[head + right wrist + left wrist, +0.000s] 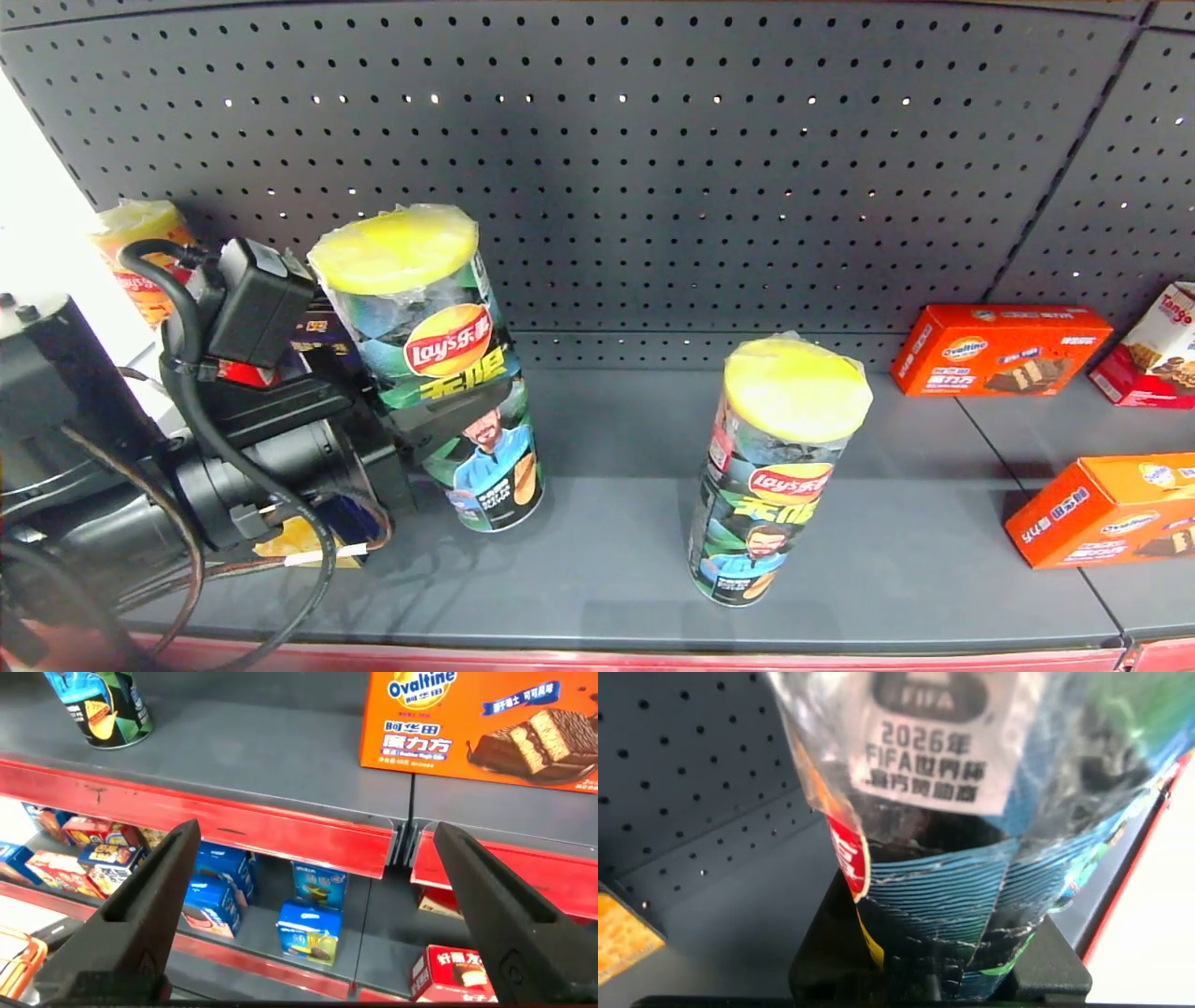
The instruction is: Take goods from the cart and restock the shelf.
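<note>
- Firmly clamped, the left gripper [448, 420] pinches a yellow-lidded chip can [439, 345] around its lower body from the side, one dark finger [457, 411] lying across the label.
- That can is upright at the left of the grey shelf board [607, 560], its base still above the board.
- A second matching chip can [775, 476] stands free to its right, well apart.
- Two orange chocolate boxes [999, 350] [1111, 509] lie farther right.
- The right gripper [316, 829] is spread wide and holds nothing, level with the red shelf edge [234, 812], above blue cookie boxes [308, 931] on the lower shelf.
</note>
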